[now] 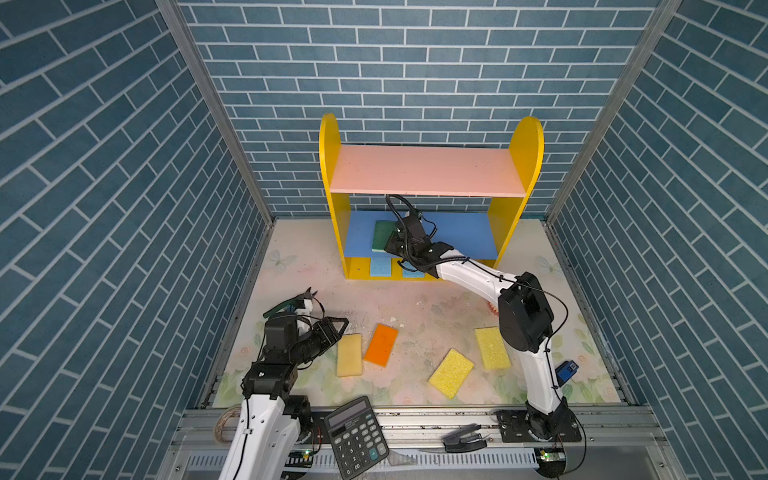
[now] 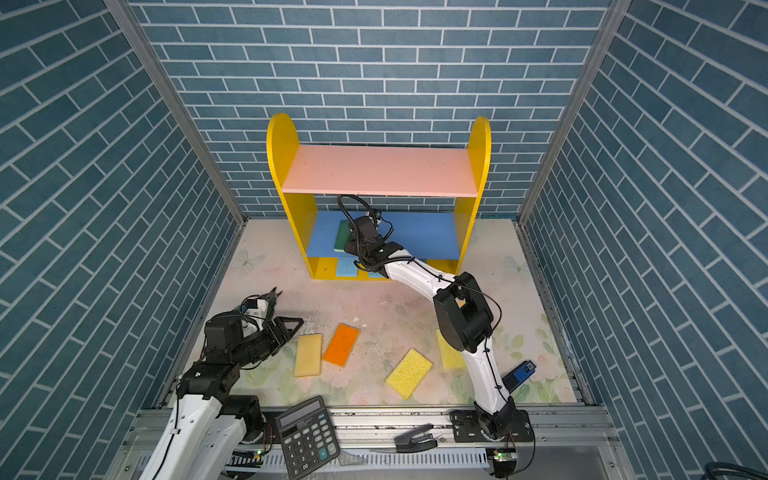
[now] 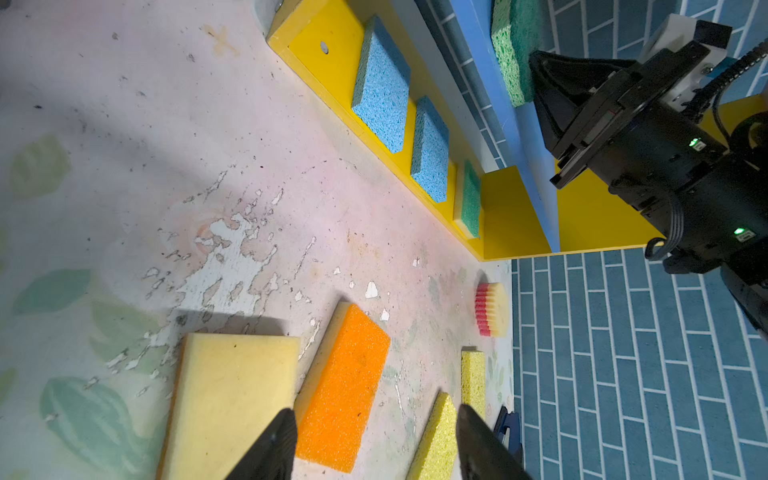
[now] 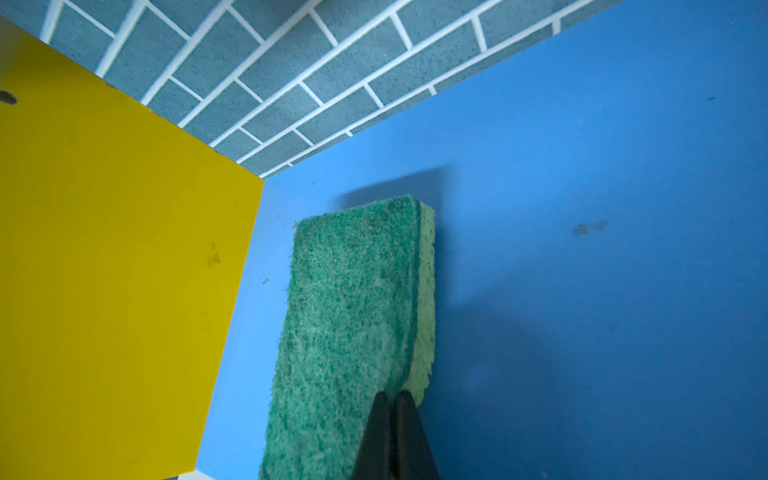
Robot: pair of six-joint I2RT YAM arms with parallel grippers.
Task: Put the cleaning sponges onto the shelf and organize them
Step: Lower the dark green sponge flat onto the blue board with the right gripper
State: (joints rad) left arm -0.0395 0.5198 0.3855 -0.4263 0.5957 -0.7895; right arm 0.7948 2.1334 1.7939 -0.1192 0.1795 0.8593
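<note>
While the right gripper, jaws together, touches the green rectangular foam sponge on the yellow shelf's blue board, three others fill its base; five wait nearer; left gripper parted.

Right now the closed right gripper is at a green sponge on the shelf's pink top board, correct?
No, wrong board: the green sponge lies on the blue middle board; the right wrist view shows it, the closed right gripper at its edge.
</note>
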